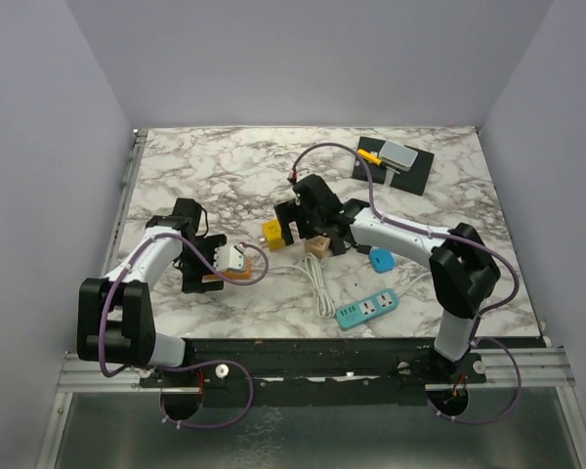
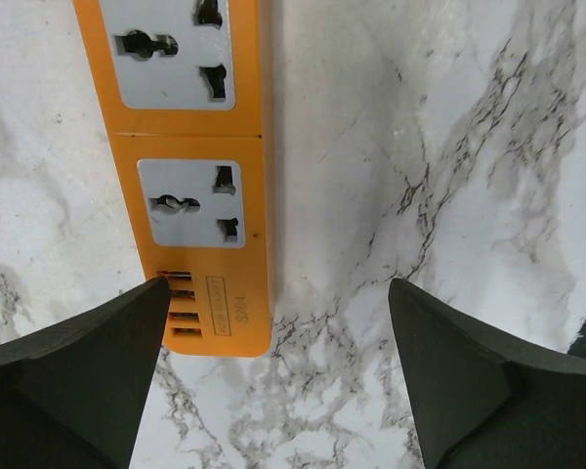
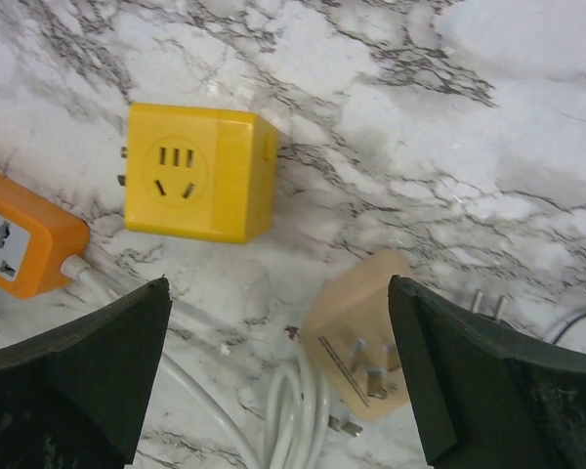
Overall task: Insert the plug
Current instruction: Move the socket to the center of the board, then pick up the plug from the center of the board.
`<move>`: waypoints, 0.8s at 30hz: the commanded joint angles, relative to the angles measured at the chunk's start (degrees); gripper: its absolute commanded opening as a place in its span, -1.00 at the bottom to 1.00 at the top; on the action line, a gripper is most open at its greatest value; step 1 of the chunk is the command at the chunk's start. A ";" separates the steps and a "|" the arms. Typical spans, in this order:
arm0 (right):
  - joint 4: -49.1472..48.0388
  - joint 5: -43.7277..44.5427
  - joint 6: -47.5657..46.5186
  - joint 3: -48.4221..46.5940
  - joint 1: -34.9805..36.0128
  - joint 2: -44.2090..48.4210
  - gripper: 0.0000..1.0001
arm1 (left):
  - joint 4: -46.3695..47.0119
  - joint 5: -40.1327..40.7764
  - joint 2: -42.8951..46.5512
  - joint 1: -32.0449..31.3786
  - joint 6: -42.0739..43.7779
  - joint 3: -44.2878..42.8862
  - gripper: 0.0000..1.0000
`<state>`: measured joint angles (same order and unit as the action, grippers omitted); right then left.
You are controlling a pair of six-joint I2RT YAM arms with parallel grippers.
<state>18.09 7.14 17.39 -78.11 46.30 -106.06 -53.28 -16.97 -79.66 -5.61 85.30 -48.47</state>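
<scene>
**A:** Where is the plug?

**B:** The beige plug [image 3: 363,344] lies on the counter [image 3: 449,147] with its prongs up. It is at about 5 o'clock from the right tool [image 3: 278,288], and part of it is hidden behind that tool's right-hand finger.

**A:** Has the right tool got hold of it?

**B:** No. The jaws stand wide, with white cable between them.

**A:** What else lies under that tool?

**B:** A yellow socket cube [image 3: 197,174] sits at 10 o'clock, apart from the plug. A coil of white cable [image 3: 295,405] lies at 6 o'clock, just beside the plug. At 9 o'clock, on the edge of the view, is the end of the orange power strip [image 3: 24,239], and the cable comes out of it.

**A:** And the left tool?

**B:** The left tool [image 2: 278,288] hangs over that orange strip, also spread wide and gripping nothing. In its view the strip runs from 12 o'clock down to 7 o'clock, with two grey socket faces up. The end with the USB ports is just beside the left-hand finger. I cannot tell whether they touch.

**A:** And the rest of the counter?

**B:** From above, a teal power strip [image 1: 367,307] lies at 5 o'clock from the counter's middle. A small blue piece [image 1: 382,259] is near it, at 4 o'clock. A black mat [image 1: 417,178] at 1 o'clock carries a grey and yellow object [image 1: 398,156].
</scene>
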 commanded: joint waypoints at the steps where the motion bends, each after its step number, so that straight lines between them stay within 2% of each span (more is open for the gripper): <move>1: 0.60 3.22 -1.44 4.18 -2.10 4.08 0.98 | -6.88 -7.98 -1.43 -0.90 -4.95 -1.78 0.88; 4: 0.75 4.95 -2.97 6.37 -2.28 5.58 1.00 | -9.71 -8.56 -1.50 -0.98 -6.49 -5.51 0.97; 9: 0.24 5.55 -3.48 9.46 -2.30 5.81 1.00 | -14.20 -10.07 -0.12 -0.96 -8.20 -10.99 0.98; 15: -1.62 5.56 -4.62 9.63 -2.29 2.87 0.94 | -15.04 -13.26 1.51 -0.96 -12.29 -15.94 0.98; 20: -2.58 4.05 -5.43 9.39 -2.29 1.52 0.69 | -14.95 -17.23 0.05 -0.96 -17.74 -21.49 0.98; 24: -3.46 2.99 -5.69 9.64 -2.29 1.06 0.25 | -12.12 -22.42 0.75 -0.94 -21.85 -22.46 0.98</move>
<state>16.40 10.87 12.69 -68.29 43.79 -103.63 -66.85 -30.87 -79.29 -6.39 69.54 -69.36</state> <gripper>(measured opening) 0.730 0.988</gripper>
